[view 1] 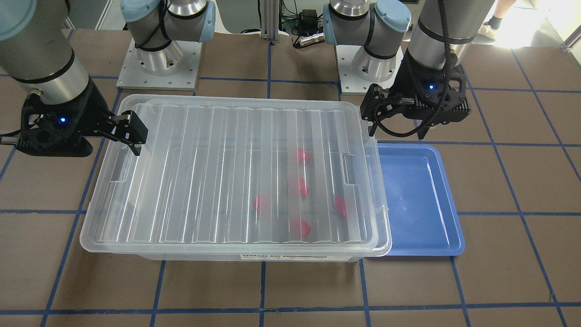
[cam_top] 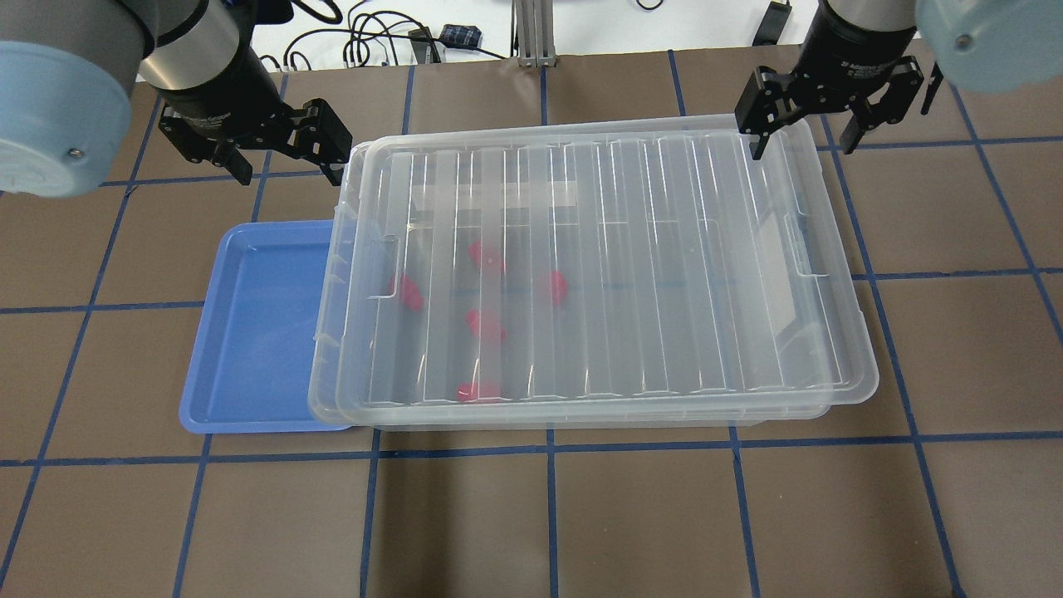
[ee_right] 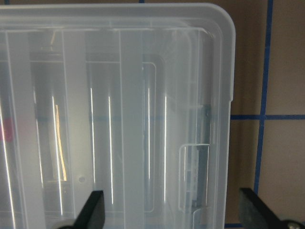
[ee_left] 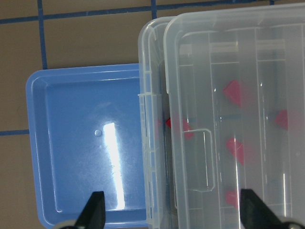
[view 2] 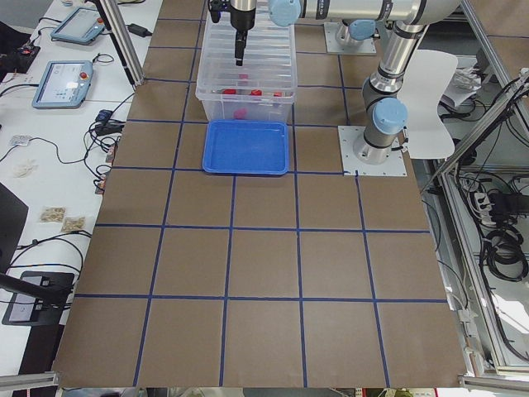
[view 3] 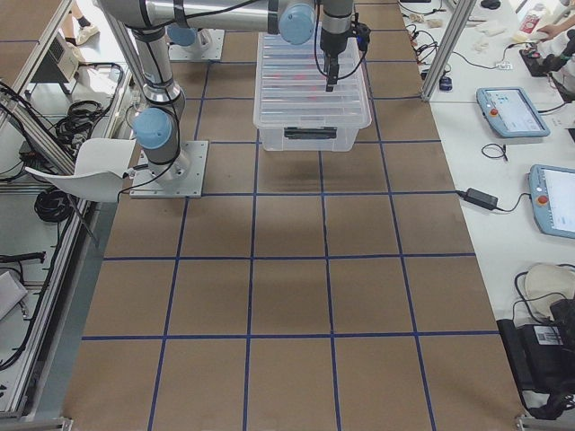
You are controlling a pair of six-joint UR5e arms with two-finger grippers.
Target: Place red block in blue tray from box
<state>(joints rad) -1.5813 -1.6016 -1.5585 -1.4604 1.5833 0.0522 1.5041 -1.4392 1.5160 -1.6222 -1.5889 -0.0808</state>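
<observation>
The box (cam_top: 772,249) is a clear bin with its ribbed lid (view 1: 204,172) lying on top, slightly shifted. Several red blocks (cam_top: 486,325) lie inside and show blurred through the lid, also in the front view (view 1: 302,185) and the left wrist view (ee_left: 236,150). The blue tray (cam_top: 257,332) stands empty against the box's side by the left arm; it also shows in the front view (view 1: 417,195) and the left wrist view (ee_left: 81,143). My left gripper (cam_top: 286,162) is open and empty above the middle of the box's short side beside the tray. My right gripper (cam_top: 804,133) is open and empty, above the middle of the box's other short side.
The brown table (cam_top: 548,515) has blue tape grid lines. The two arm bases (view 1: 159,59) stand behind the box. A white label strip (view 1: 290,257) is on the box's front wall. Tablets and cables (view 2: 62,83) lie beyond the table's edge.
</observation>
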